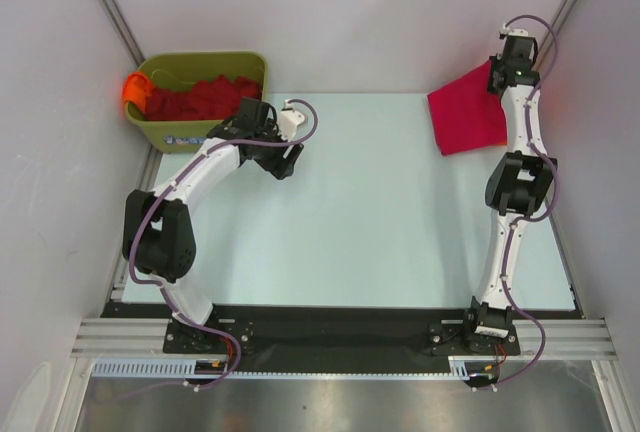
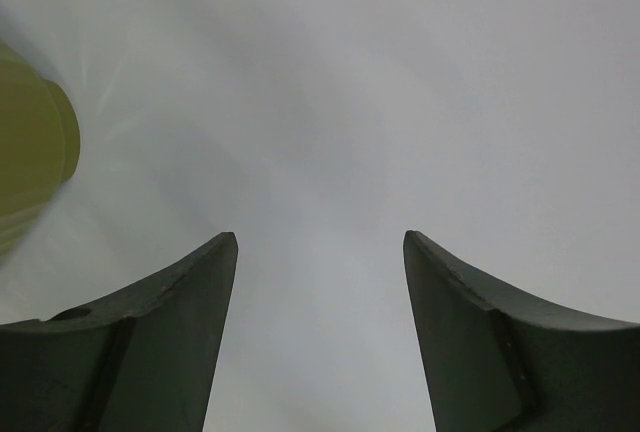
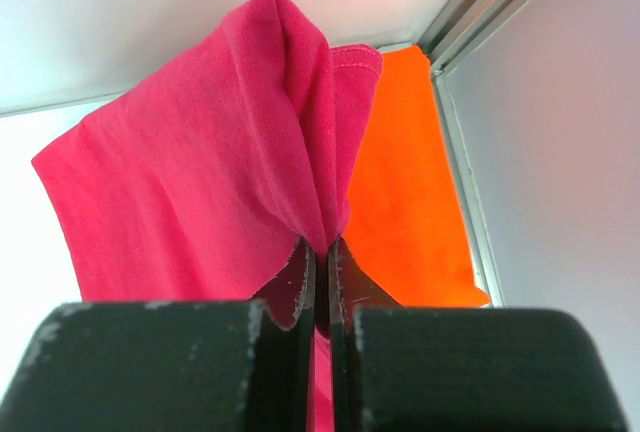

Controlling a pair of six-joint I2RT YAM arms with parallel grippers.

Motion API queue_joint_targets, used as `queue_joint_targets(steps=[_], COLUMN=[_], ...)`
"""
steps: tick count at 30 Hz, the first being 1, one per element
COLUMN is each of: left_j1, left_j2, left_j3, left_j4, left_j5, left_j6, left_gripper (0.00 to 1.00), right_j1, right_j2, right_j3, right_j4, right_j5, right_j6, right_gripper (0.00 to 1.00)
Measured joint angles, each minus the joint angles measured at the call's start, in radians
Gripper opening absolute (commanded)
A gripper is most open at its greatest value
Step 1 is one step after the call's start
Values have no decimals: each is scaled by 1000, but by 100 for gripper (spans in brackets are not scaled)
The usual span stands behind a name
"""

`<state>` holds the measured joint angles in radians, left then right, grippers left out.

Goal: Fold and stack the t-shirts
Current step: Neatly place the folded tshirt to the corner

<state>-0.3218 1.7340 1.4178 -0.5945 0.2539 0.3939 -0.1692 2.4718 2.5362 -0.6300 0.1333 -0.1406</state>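
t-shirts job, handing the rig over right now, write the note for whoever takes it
Left gripper: jaws open, empty, over bare table beside the green bin.
Right gripper: shut on the pink t-shirt, pinched up at the far right corner.
Orange t-shirt: flat on the table, partly under the pink one.
Dark red t-shirts: heaped in the bin, unfolded.
Done: orange one placed, it seems. Left: set the pink one on it, then fold and stack those in the bin.
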Motion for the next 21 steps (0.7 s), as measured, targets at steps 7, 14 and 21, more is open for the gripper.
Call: queue_joint_targets(steps=[7, 14, 21], left_j1=[0, 0, 0], left_j2=[1, 1, 2], left_j3=[10, 25, 25], left_j4=[-14, -20, -22], left_j5=[-1, -1, -7], left_j6=[0, 0, 7], left_gripper=[73, 73, 73], right_j1=[-29, -56, -75], right_j2=[-3, -13, -13], right_j3=[21, 27, 42], right_j4=[0, 8, 7], right_j5=[-24, -52, -71], right_j6=[-3, -3, -2], right_gripper=[0, 0, 0])
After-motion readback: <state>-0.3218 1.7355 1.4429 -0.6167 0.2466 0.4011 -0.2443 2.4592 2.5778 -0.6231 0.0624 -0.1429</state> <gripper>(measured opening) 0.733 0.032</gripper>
